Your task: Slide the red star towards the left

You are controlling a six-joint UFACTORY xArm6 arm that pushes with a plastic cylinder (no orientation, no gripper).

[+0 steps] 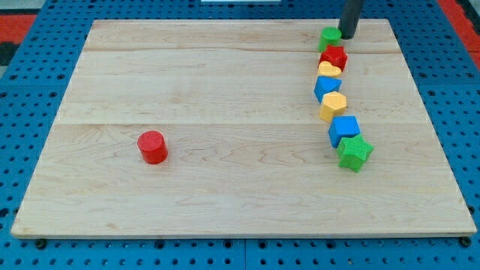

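Observation:
The red star (pixel 334 56) lies near the view's top right, in a column of blocks. My tip (pixel 347 35) rests on the board just above and to the right of it, touching or almost touching the green block (pixel 329 38) at the column's top. Below the red star come a yellow heart (pixel 328 70), a blue block (pixel 326 87), a yellow hexagon (pixel 334 106), a blue block (pixel 344 130) and a green star (pixel 354 152).
A red cylinder (pixel 153 146) stands alone at the view's left of centre. The wooden board (pixel 225 82) lies on a blue pegboard surface; its right edge is close to the column.

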